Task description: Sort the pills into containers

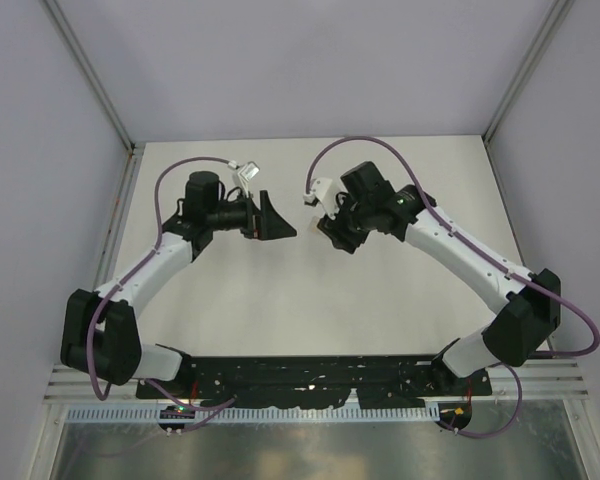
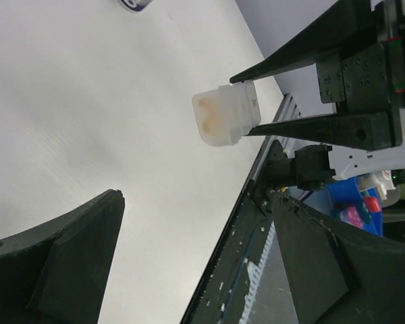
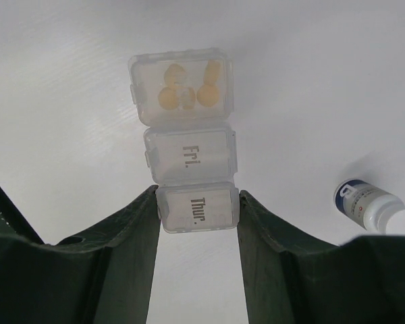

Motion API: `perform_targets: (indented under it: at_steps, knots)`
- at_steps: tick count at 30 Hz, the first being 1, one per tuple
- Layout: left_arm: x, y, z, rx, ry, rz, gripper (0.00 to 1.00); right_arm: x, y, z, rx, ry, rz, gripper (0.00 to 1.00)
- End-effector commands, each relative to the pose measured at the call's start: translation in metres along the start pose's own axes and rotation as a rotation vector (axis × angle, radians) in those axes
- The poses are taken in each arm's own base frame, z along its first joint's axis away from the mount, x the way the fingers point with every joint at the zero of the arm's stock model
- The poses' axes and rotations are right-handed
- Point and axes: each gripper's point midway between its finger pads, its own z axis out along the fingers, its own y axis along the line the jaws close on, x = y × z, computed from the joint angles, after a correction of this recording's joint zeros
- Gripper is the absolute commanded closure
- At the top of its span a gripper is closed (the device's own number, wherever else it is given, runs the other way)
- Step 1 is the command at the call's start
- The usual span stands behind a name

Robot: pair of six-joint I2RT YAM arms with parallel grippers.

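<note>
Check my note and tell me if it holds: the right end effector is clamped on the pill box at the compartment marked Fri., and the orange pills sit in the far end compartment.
Not quite. The right wrist view shows the right end effector clamped on the pill box at the compartment marked Thur., not Fri., which is the next one out. The orange pills do sit in the far end compartment.

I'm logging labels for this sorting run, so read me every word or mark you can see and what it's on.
"Fri." on the middle lid of the translucent white plastic pill box strip.
"Thur." on the end lid between the black fingers of the right gripper.
On the white plastic bottle, the dark blue label carries a white mark, too blurred to read.
</note>
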Motion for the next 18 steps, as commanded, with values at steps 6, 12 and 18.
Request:
perform_targets:
  at_steps: [6, 12, 18]
  knots:
    - [-0.025, 0.006, -0.023, -0.128, -0.058, 0.189, 0.0, 0.047, -0.034, -0.004, 0.041, 0.013, 0.141, 0.82]
    - [-0.018, 0.014, -0.03, -0.179, -0.05, 0.245, 0.0, 0.115, -0.051, 0.006, 0.083, 0.127, 0.232, 0.81]
    - [-0.015, 0.014, -0.039, -0.208, -0.063, 0.32, 0.01, 0.172, -0.078, 0.008, 0.136, 0.209, 0.331, 0.8]
